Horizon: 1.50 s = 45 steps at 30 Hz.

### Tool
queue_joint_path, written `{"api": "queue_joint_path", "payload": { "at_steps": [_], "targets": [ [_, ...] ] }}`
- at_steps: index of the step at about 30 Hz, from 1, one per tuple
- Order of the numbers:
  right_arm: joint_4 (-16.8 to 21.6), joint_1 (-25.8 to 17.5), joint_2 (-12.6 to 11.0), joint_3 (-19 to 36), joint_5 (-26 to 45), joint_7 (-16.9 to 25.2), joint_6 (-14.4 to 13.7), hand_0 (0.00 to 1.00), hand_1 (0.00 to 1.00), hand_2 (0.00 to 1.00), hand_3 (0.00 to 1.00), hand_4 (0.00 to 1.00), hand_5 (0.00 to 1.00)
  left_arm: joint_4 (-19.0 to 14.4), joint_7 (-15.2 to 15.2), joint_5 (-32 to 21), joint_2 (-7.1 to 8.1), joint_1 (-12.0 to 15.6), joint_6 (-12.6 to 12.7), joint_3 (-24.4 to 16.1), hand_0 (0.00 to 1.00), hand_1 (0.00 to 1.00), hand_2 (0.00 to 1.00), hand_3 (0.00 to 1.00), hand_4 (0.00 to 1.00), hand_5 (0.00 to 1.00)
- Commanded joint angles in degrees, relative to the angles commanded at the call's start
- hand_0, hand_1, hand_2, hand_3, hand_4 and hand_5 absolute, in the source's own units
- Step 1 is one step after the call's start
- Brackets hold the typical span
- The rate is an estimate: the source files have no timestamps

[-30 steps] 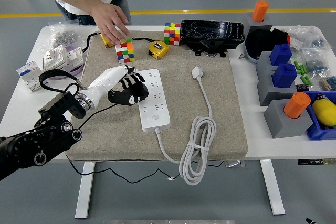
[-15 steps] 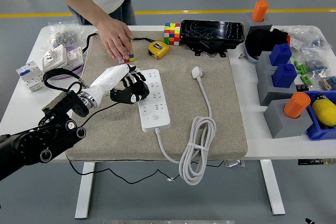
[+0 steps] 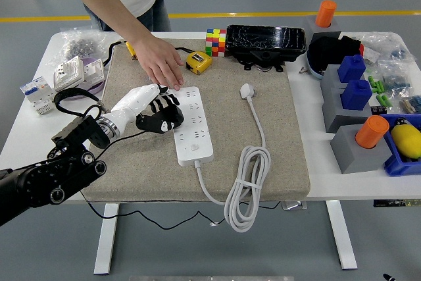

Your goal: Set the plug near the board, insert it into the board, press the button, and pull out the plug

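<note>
Sitting at the right edge of the worktop: a blue bin holding a yellow object, with grey blocks carrying orange cylinders and blue blocks beside it. Lying at the far edge of the beige mat: a black tray, contents not discernible. Lying lengthwise left of mat centre: the white board, a power strip with several socket rows and a button near its near end. Lying apart from the board, to its right and unplugged: the white plug, its white cable running toward the near edge and gathering in a bundled coil before looping back to the board's near end. Reaching in from the lower left: the left robot hand, white-backed with black fingers, curling over the board's left edge at the upper sockets and gripping a black plug with a black cable. Extending from the far side: a person's hand, palm down, hovering just beyond the board's far end and close above the robot hand, crowding that corner. Resting behind the person's hand: a yellow tape measure and a multicoloured cube. Sitting left of the mat: white wall sockets and a plastic bag of small parts.
</note>
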Motion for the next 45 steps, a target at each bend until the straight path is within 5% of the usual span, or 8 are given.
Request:
{"api": "queue_joint_path", "payload": {
  "at_steps": [14, 15, 20, 21, 33, 39, 40, 45],
  "targets": [
    [0.0, 0.0, 0.0, 0.1, 0.0, 0.0, 0.0, 0.681, 0.690, 0.697, 0.603, 0.939, 0.532, 0.7, -0.1, 0.6, 0.10, -0.4, 0.0, 0.9, 0.371, 0.355, 0.416, 0.553, 0.653, 0.002],
    [0.0, 0.0, 0.0, 0.1, 0.0, 0.0, 0.0, 0.682, 0.689, 0.697, 0.602, 0.939, 0.533, 0.7, -0.1, 0.6, 0.08, -0.4, 0.0, 0.9, 0.458, 0.491, 0.551, 0.558, 0.705, 0.002],
    [0.0, 0.0, 0.0, 0.0, 0.0, 0.0, 0.0, 0.682, 0.689, 0.697, 0.602, 0.939, 0.533, 0.7, -0.2, 0.6, 0.15, -0.2, 0.0, 0.9, 0.458, 0.491, 0.551, 0.558, 0.705, 0.002],
    [0.0, 0.0, 0.0, 0.1, 0.0, 0.0, 0.0, 0.680, 0.688, 0.697, 0.602, 0.939, 0.533, 0.7, -0.1, 0.6, 0.18, -0.2, 0.0, 0.9, 0.482, 0.566, 0.592, 0.598, 0.915, 0.002],
    [-0.1, 0.0, 0.3, 0.3, 0.0, -0.1, -0.1, 0.681, 0.688, 0.697, 0.602, 0.939, 0.533, -0.1, 0.2, 1.2, 0.72, 0.3, 0.0, 0.4, 0.510, 0.638, 0.668, 0.685, 0.985, 0.002],
    [0.2, 0.6, 0.4, -1.2, 0.2, -0.1, 0.0, 0.686, 0.688, 0.697, 0.602, 0.938, 0.533, -1.0, 0.8, 2.0, 1.86, 0.8, -0.2, -0.4, 0.546, 0.688, 0.756, 0.779, 0.998, 0.062],
    [0.3, 0.8, 0.2, -1.4, 0.2, -0.1, 0.0, 0.681, 0.689, 0.697, 0.602, 0.939, 0.532, -1.2, 0.8, 1.9, 2.11, 1.0, -0.1, -0.7, 0.650, 0.783, 0.871, 0.885, 0.998, 0.204],
    [0.1, 0.6, -0.2, -2.1, 0.2, -0.2, 0.0, 0.681, 0.689, 0.697, 0.602, 0.939, 0.532, -1.7, 1.0, 2.0, 2.77, 1.8, 0.3, -1.5, 0.650, 0.783, 0.871, 0.885, 0.998, 0.204]
  ]
}}
